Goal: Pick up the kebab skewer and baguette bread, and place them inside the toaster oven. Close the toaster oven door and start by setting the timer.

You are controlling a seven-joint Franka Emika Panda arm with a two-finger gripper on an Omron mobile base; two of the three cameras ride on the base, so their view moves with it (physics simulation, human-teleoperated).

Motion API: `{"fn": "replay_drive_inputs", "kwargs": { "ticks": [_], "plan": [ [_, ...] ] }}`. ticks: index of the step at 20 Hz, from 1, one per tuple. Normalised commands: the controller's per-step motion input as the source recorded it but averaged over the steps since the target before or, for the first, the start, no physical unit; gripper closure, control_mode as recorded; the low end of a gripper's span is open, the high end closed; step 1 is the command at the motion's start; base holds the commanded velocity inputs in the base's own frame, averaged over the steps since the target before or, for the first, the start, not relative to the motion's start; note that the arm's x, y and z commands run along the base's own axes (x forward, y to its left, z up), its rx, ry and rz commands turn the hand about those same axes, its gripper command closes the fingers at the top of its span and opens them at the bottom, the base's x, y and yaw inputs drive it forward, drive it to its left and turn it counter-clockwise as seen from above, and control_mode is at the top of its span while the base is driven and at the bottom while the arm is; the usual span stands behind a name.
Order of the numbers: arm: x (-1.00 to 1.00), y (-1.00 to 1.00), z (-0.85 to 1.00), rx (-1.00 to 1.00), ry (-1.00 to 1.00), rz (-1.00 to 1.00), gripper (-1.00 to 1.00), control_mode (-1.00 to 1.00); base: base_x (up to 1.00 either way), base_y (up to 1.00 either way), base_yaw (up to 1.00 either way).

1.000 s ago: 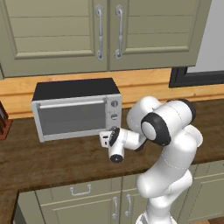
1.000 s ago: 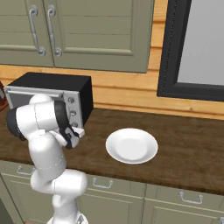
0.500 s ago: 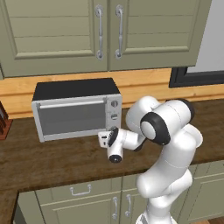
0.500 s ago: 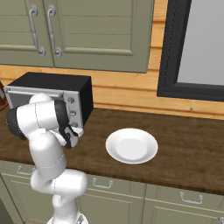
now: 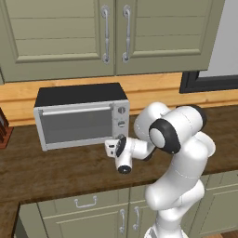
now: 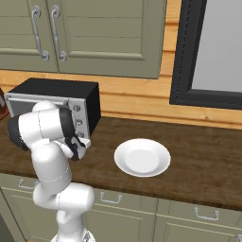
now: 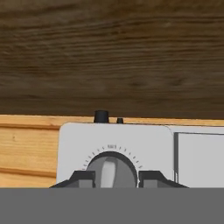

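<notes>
Toaster oven [image 5: 81, 118] stands on the dark wooden counter [image 5: 56, 169] against the wood-panelled back wall, beneath the green upper cabinets [image 5: 111, 37]. Toaster oven door [image 5: 76, 124] is shut, upright, its bar handle along the top edge. Three round knobs sit in a column at the right of the front panel. The gripper [image 7: 112, 178] is at the lowest knob [image 7: 110, 169]: in the hand view the two dark fingertips [image 7: 81, 177] stand on either side of the grey dial, jaws narrowed around it and appearing to clasp it. In the left base view the hand [image 5: 116, 149] meets the oven's lower right corner. A white plate [image 6: 142, 157] lies on the counter well apart, to the oven's right, bare. Skewer and bread cannot be located.
</notes>
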Motion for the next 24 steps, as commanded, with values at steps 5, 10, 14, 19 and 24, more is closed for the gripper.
{"fn": "replay_drive_inputs", "kwargs": {
  "ticks": [5,10,14,19,24],
  "plan": [
    [0.23,-0.09,0.13,0.11,0.0,0.0,1.0,-1.0,0.0,0.0,0.0],
    [0.22,-0.22,0.03,0.13,0.0,0.0,1.0,-1.0,0.0,0.0,0.0],
    [0.19,-0.3,0.0,0.13,0.0,0.0,1.0,-1.0,0.0,0.0,0.0],
    [0.16,-0.27,0.0,0.13,0.0,0.0,1.0,-1.0,0.0,0.0,0.0],
    [0.14,-0.23,0.0,0.13,0.0,0.0,1.0,-1.0,0.0,0.0,0.0]
  ]
}}
